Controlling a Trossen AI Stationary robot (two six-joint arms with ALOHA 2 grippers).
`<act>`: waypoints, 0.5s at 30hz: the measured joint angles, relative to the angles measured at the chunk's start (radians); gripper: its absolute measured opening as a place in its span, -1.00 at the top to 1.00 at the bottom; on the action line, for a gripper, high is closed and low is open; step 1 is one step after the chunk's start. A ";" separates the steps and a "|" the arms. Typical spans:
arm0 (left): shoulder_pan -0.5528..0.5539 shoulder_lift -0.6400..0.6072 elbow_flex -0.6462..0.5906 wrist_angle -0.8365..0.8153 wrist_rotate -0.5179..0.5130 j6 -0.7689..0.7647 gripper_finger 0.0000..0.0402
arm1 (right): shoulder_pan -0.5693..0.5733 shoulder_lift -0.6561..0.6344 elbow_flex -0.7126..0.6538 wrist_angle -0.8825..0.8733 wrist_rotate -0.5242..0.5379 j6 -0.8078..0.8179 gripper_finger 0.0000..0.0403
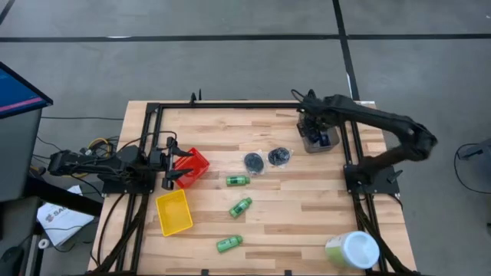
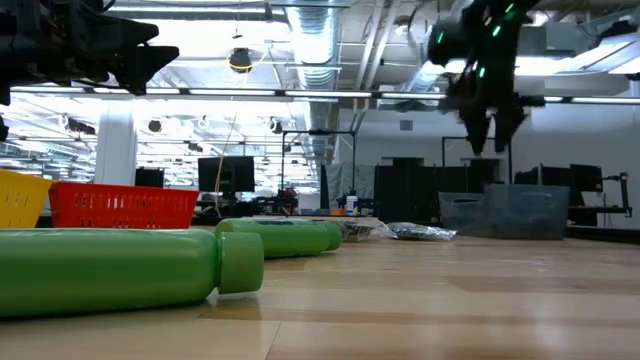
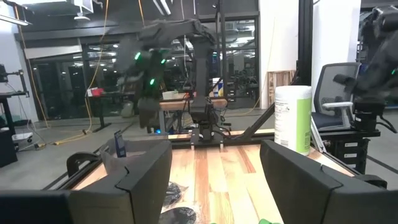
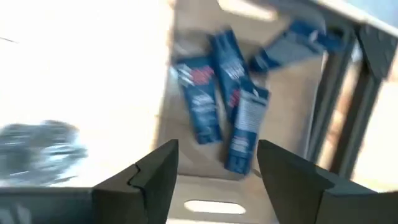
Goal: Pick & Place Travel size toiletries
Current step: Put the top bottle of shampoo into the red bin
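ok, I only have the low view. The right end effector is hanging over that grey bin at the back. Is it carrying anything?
Observer: No. The right end effector is open and empty above the grey-brown plastic bin.
Operator: What's in the bin?
Observer: Three dark blue flat tubes lie on its floor and a fourth leans against its wall.
Operator: And the left arm? I just see it overhead.
Observer: The left end effector waits open by the edge of the red plastic bin, on the left side of the wooden table.
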 joint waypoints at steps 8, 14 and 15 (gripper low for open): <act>0.000 0.000 0.000 0.006 0.000 0.005 -0.20 | 0.214 -0.306 0.000 0.137 -0.003 -0.169 0.09; 0.000 0.000 0.000 0.011 0.000 0.003 -0.20 | 0.384 -0.477 0.000 0.336 -0.004 -0.263 0.31; 0.000 0.000 0.000 0.013 0.000 0.003 -0.20 | 0.413 -0.502 0.000 0.387 -0.012 -0.295 0.36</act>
